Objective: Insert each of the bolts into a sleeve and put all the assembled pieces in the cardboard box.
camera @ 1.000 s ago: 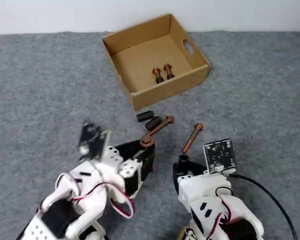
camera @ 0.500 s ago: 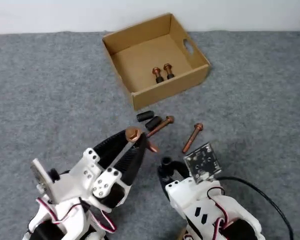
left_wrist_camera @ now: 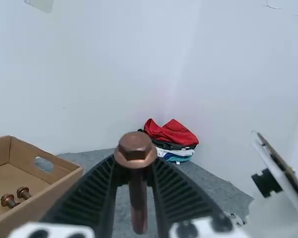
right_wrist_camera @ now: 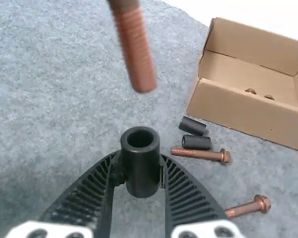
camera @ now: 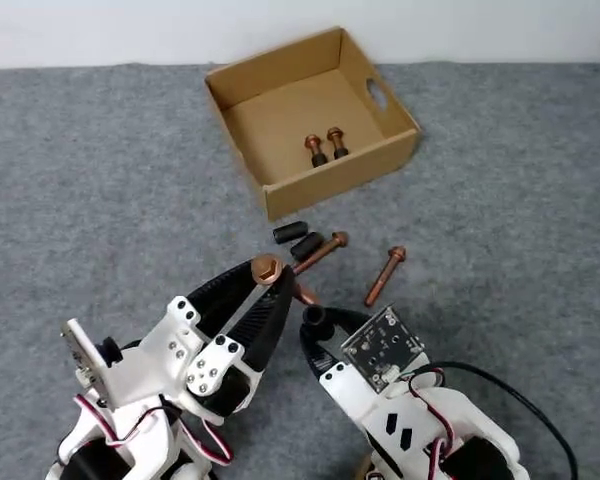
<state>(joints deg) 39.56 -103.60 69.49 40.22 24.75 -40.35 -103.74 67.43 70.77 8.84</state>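
Observation:
My left gripper (camera: 268,285) is shut on a copper bolt (camera: 270,272), held head up (left_wrist_camera: 135,148) between the black fingers. My right gripper (camera: 315,322) is shut on a black sleeve (right_wrist_camera: 140,160), its open bore facing up. The bolt's threaded tip (right_wrist_camera: 137,54) hangs just above and slightly off the sleeve's mouth. Two loose bolts (camera: 322,250) (camera: 384,273) and two black sleeves (camera: 290,232) (camera: 305,247) lie on the carpet in front of the cardboard box (camera: 270,75). Two assembled pieces (camera: 325,145) rest inside the box.
Grey carpet (camera: 100,180) covers the table, with open room to the left and right of the box. A white wall runs behind the box. A pile of red and white cloth (left_wrist_camera: 170,139) lies far off by the wall.
The left gripper has swung up and forward with the bolt, tilting it. The right gripper has shifted left with the sleeve, coming under the bolt's tip.

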